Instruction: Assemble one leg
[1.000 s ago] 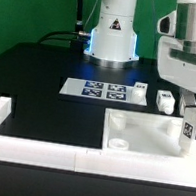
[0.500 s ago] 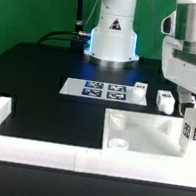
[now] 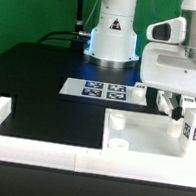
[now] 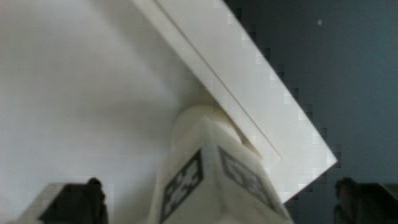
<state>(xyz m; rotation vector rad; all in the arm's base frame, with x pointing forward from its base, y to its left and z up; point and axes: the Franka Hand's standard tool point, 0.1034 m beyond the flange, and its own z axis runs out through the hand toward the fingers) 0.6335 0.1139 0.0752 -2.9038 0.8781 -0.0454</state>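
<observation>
White square plastic tabletop (image 3: pixel 147 133): flat on black surface (image 3: pixel 38 78). White tagged square-section leg (image 3: pixel 195 132): upright at its far corner. Hand (image 4: pixel 214 205): still over that corner, spread, leg between fingers; seating judged underway.

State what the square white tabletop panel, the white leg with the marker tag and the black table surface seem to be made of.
The square white tabletop panel looks like moulded or printed plastic, matt: uniform white, rounded edges, soft shading. The white leg with the marker tag appears to be the same matt plastic; its tag looks like printed paper, though that is uncertain. The black table surface seems a dull cloth or mat, showing almost no reflection.
</observation>
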